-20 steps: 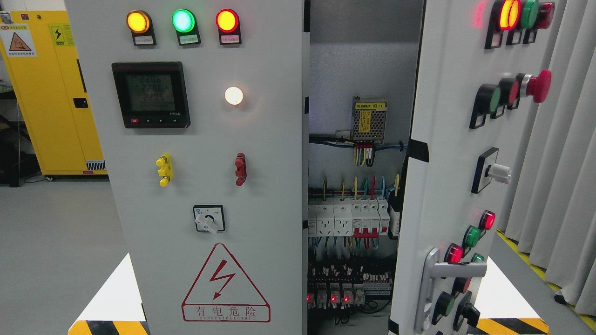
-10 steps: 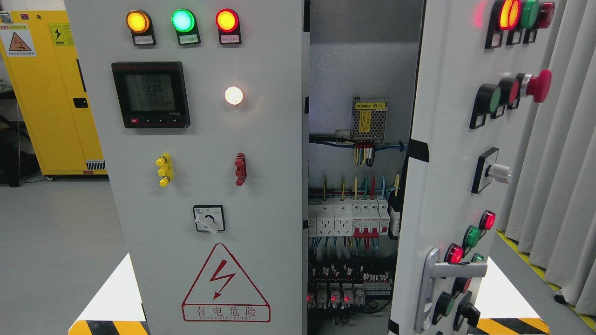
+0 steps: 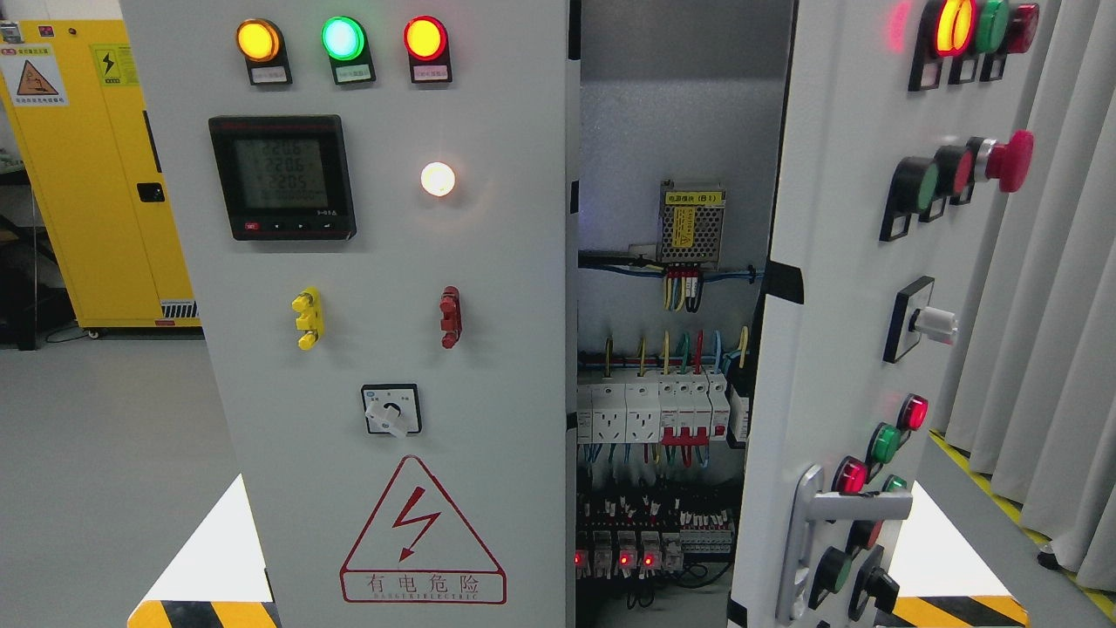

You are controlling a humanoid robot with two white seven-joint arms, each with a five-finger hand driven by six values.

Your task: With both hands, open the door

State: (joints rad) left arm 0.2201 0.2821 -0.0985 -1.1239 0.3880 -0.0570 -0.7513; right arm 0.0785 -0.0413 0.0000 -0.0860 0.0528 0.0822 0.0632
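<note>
A grey electrical cabinet fills the head view. Its left door [image 3: 384,262] stands flat toward me, carrying three lit lamps, a black meter, and a red warning triangle. The right door [image 3: 837,288] is swung outward at an angle, showing its buttons edge-on and a silver lever handle [image 3: 850,506] near the bottom. Between the doors the inside [image 3: 667,349] is exposed: a small power supply, coloured wires, white breakers and relays with red lights. Neither of my hands nor any arm shows in this view.
A yellow safety cabinet [image 3: 96,174] stands at the back left on the grey floor. Grey curtains [image 3: 1055,305] hang at the right. Yellow-and-black floor markings [image 3: 200,613] lie at the cabinet's foot on both sides.
Only the digits on the black meter have flickered; the doors stand as before.
</note>
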